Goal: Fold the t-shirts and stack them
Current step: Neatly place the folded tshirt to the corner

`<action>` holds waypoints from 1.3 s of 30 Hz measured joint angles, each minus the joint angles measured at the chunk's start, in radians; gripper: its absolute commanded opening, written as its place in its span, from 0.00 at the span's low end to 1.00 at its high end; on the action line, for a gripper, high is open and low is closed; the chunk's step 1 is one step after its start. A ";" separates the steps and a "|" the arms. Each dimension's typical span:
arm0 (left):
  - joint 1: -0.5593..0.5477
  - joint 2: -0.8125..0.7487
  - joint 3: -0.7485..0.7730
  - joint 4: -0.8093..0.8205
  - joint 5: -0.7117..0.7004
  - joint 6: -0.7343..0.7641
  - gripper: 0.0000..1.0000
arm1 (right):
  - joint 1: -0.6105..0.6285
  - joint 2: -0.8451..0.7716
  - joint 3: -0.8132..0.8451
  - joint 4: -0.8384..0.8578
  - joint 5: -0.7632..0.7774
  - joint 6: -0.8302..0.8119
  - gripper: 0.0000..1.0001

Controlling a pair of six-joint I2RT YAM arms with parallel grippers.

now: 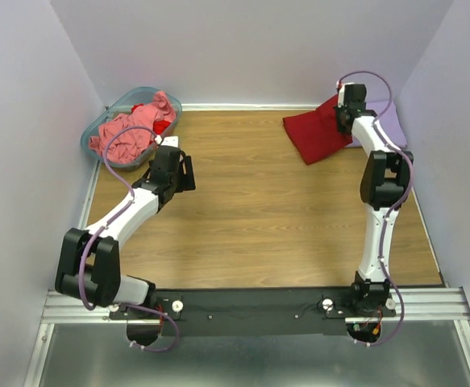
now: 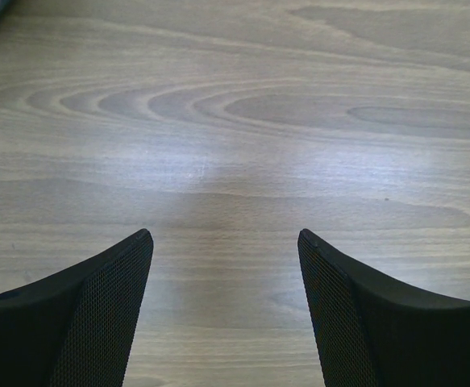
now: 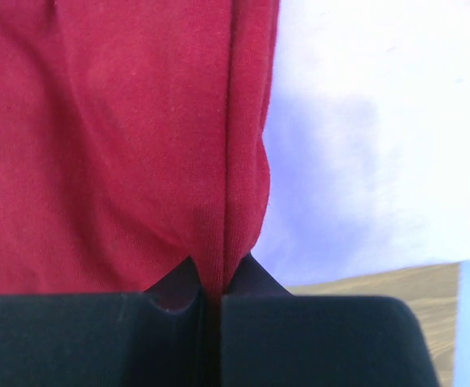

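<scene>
From above, my right arm covers part of the lavender t-shirt; I see a broad patch. On the right wrist camera the dark red t-shirt runs off the top and left edges. In the basket, a red bit peeks from under the salmon-pink t-shirt; I cannot tell what it is.

I saw a translucent teal basket in the upper left of the top view, standing on a corner of the wooden table. Pale walls stood on three sides. A metal rail ran along the table's bottom edge.
</scene>
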 measured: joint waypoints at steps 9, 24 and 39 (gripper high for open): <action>0.006 0.040 0.000 0.007 0.000 -0.003 0.80 | -0.063 0.045 0.164 -0.003 0.009 -0.006 0.00; 0.007 0.066 0.000 0.008 0.000 -0.003 0.80 | -0.156 0.045 0.229 -0.008 -0.018 -0.016 0.00; 0.007 0.088 0.002 0.012 0.000 -0.002 0.80 | -0.266 0.137 0.341 -0.002 -0.075 0.011 0.01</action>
